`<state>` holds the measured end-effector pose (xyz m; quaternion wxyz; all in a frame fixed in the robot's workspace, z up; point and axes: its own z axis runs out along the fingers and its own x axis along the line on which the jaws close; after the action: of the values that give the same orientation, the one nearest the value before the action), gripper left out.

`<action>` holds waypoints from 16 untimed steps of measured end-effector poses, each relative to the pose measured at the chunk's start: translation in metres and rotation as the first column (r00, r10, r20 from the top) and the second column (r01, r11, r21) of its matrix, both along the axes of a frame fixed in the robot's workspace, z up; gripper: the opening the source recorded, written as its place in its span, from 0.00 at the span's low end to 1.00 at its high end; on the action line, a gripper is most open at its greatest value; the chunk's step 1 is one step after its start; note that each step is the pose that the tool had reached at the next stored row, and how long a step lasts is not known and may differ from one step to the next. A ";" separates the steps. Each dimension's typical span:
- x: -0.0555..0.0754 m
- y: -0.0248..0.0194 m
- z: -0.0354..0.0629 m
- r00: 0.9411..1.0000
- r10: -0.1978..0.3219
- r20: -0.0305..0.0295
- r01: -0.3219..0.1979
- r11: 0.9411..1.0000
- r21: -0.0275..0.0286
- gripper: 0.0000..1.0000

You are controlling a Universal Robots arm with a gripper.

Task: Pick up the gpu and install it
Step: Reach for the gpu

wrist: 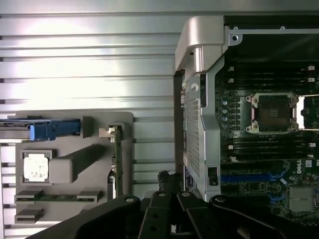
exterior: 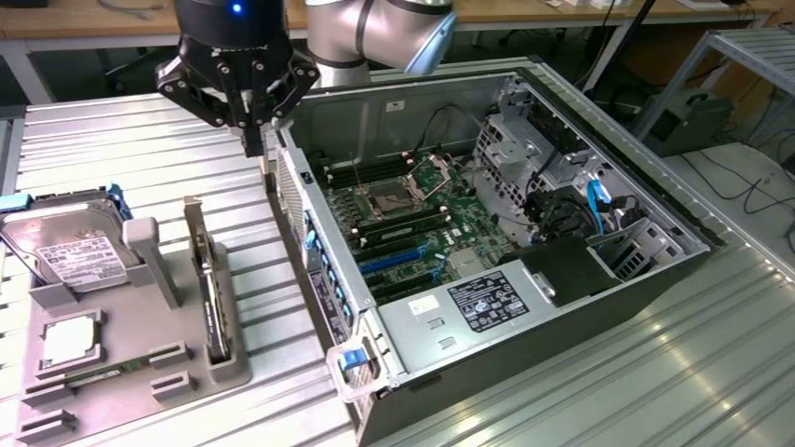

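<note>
Exterior view first: your pincer [exterior: 256, 144] hangs over the ribbed metal desk [exterior: 137, 158], just beside the rear corner of the open computer case [exterior: 410, 335] and well above the grey parts tray [exterior: 230, 368]. The pincer is together.

The gpu [exterior: 214, 298] is in that tray, standing on its long edge in the narrow slot along the side nearest the case, its silver bracket at the far end. In the tray with it you have the hard drive [exterior: 69, 256] with its white label leaning in the big pocket, a processor chip [exterior: 69, 340] lying flat in its square recess, and a green memory stick [exterior: 93, 377] lying in a slot at the near end.

Wrist view now: you're looking down on the gpu [wrist: 117, 164] on edge in its slot, the processor chip [wrist: 35, 167] and the hard drive's blue rail [wrist: 52, 130].

Inside the case, the motherboard [exterior: 466, 219] lies exposed with the processor socket [exterior: 385, 198] open and the blue expansion slots [exterior: 397, 259] nearer the front.
</note>
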<state>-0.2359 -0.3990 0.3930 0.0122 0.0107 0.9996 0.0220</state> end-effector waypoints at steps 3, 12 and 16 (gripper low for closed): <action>-0.004 0.0000 0.0000 1.000 0.002 0.000 -0.002 1.000 0.000 0.11; -0.019 0.0000 -0.0001 1.000 0.007 0.000 -0.007 1.000 0.000 0.11; -0.025 0.0000 -0.0001 1.000 0.009 0.000 -0.009 1.000 0.000 0.11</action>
<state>-0.2612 -0.3990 0.3929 0.0121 0.0060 0.9997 0.0221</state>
